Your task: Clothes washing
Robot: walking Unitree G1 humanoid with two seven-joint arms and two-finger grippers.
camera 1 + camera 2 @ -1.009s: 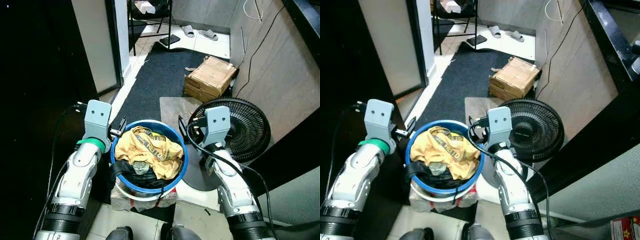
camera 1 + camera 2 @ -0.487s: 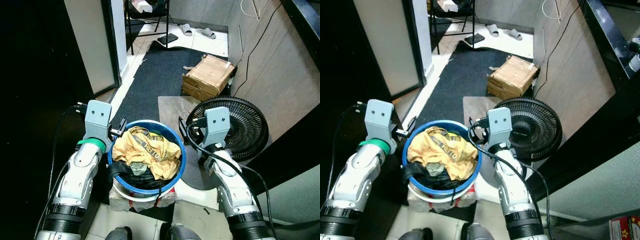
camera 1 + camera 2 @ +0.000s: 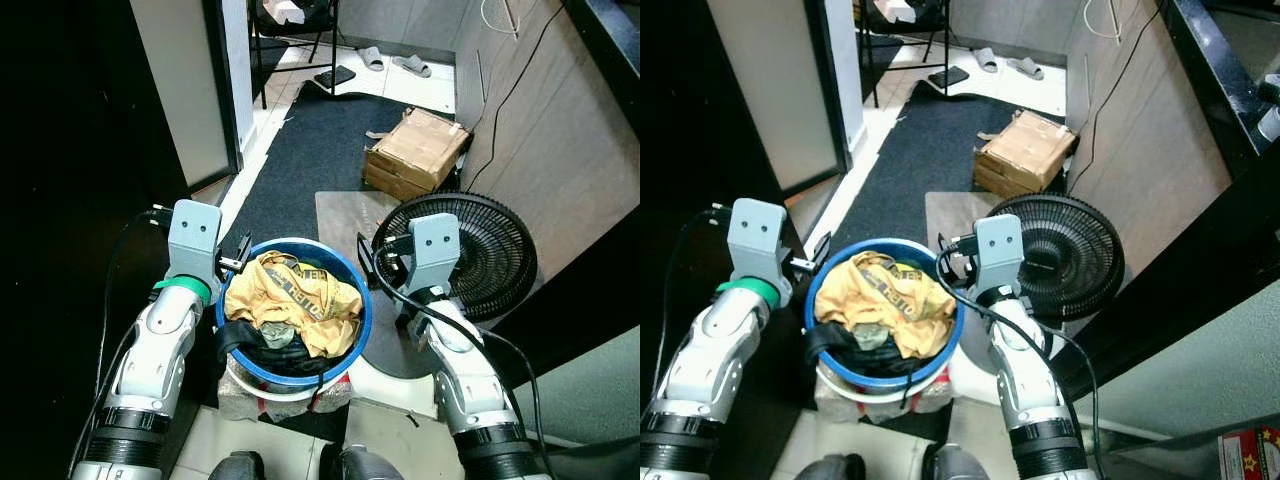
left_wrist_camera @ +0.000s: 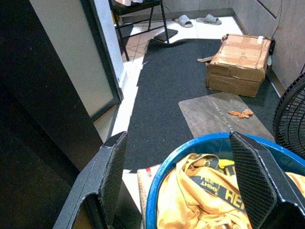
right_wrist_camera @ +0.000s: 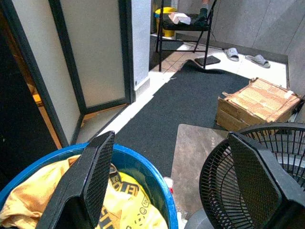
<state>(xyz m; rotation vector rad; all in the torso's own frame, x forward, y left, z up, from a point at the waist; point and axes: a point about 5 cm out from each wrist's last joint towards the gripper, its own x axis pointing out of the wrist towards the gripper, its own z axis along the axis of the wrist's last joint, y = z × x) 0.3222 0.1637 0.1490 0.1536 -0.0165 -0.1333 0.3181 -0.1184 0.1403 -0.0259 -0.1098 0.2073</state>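
1. Your left gripper (image 4: 178, 176) has its fingers (image 4: 112, 167) spread wide, straddling the blue basket (image 3: 355, 300) rim.
2. Your right gripper (image 5: 169, 183) is spread too, one finger over the basket, one over the fan (image 5: 248, 162).
3. Yellow clothes (image 3: 295, 300) fill the basket between both.

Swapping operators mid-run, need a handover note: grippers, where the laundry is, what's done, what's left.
Left gripper: open, at the left rim of the blue basin.
Right gripper: open, at the right rim, beside the black fan.
Laundry: yellow shirt atop dark clothes in the basin, which sits low in front of the robot.
Done: clothes gathered in the basin.
Left: grip the basin, carry it to the washer, load. Cardboard box on the mat ahead.
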